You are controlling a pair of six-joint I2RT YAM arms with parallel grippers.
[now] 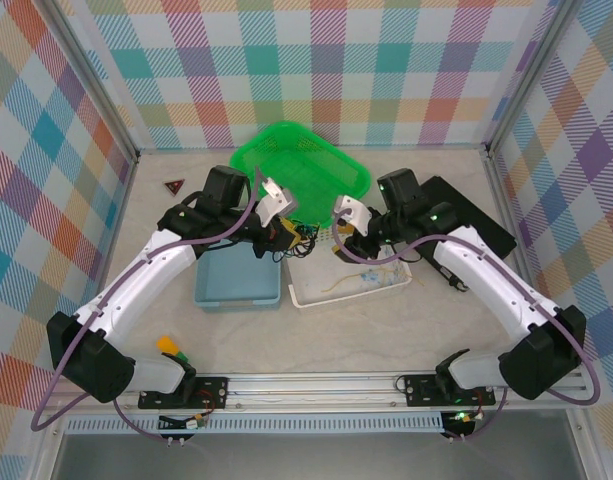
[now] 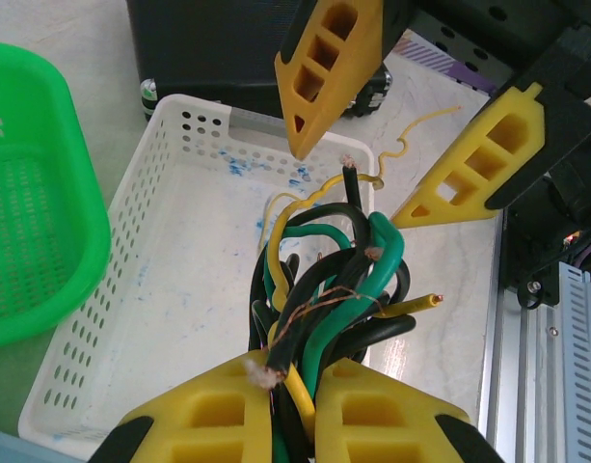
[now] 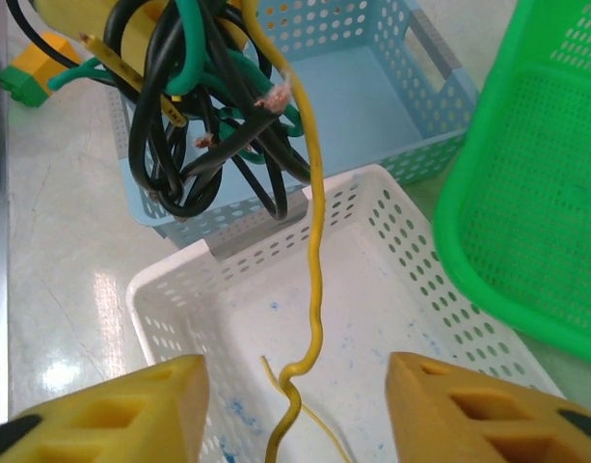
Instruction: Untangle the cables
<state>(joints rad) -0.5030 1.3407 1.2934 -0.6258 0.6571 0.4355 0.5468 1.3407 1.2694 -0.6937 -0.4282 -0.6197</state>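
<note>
The cables [image 2: 324, 289] form a knotted bundle of black, green and yellow wires, and my left gripper [image 2: 295, 371] is shut on its upper end. In the top view the bundle [image 1: 304, 236] hangs between both grippers over the white tray [image 1: 316, 295]. One long yellow cable [image 3: 317, 241] reaches from the bundle [image 3: 208, 106] out past the tray's rim. It passes between the fingers of my right gripper [image 3: 293, 371], which is open and not touching it. In the left wrist view the right gripper [image 2: 348, 185] stands just beyond the bundle's tips.
A blue bin [image 1: 236, 285] sits left of the white tray, and a green basket [image 1: 301, 160] lies behind both. A black box [image 1: 476, 215] is at the right. A small red triangle [image 1: 174, 186] lies at the far left.
</note>
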